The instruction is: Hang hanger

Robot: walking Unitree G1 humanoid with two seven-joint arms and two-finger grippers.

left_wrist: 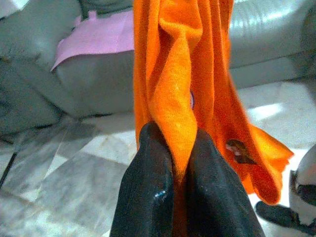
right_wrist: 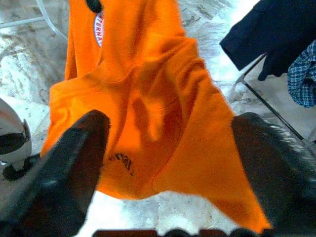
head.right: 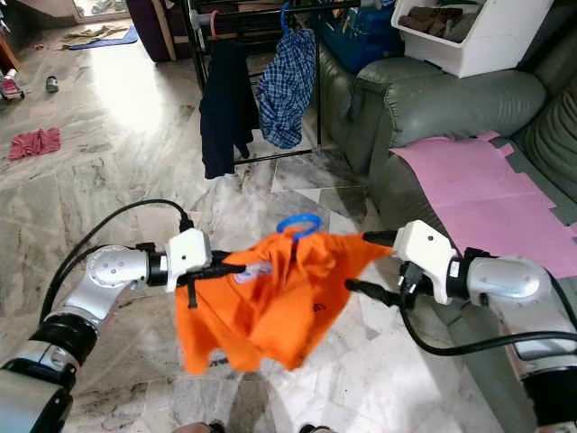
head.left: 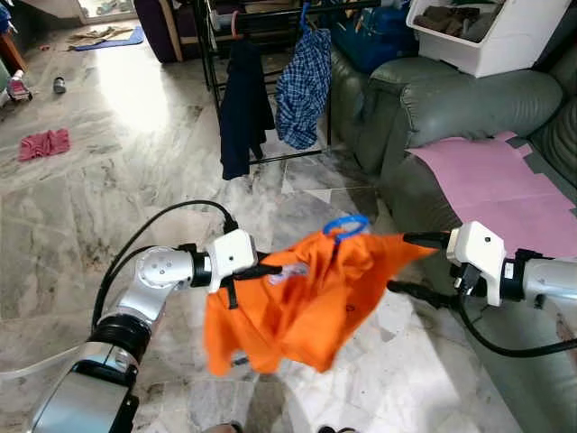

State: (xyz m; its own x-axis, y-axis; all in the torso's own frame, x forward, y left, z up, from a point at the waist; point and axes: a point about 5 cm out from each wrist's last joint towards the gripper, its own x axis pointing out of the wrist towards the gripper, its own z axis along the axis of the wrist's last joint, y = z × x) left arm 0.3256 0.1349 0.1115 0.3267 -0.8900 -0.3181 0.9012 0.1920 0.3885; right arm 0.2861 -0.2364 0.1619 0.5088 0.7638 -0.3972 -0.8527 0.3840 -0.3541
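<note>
Orange shirt (head.left: 297,302) on a blue hanger (head.left: 346,225), held up by the left gripper over the marble floor (head.left: 117,180).

Its long axis runs side to side across the robot's front, shoulder to shoulder, with the hanger's blue hook rising from the collar and pointing up toward the clothes rack (head.left: 261,18) ahead. At the shirt's left shoulder, the left gripper (left_wrist: 180,158) has its 2 black fingers pinched narrow on a fold of the orange cloth. By the right shoulder tip, the right gripper (head.right: 374,266) stands with its 2 fingers spread wide, the upper one touching the cloth. The shirt's body sags below them. On the rack hang a dark garment (head.left: 243,108) and a blue checked shirt (head.left: 302,86); a grey sofa (head.left: 469,108) with a pink cover (head.left: 500,185) lies to the right.
</note>
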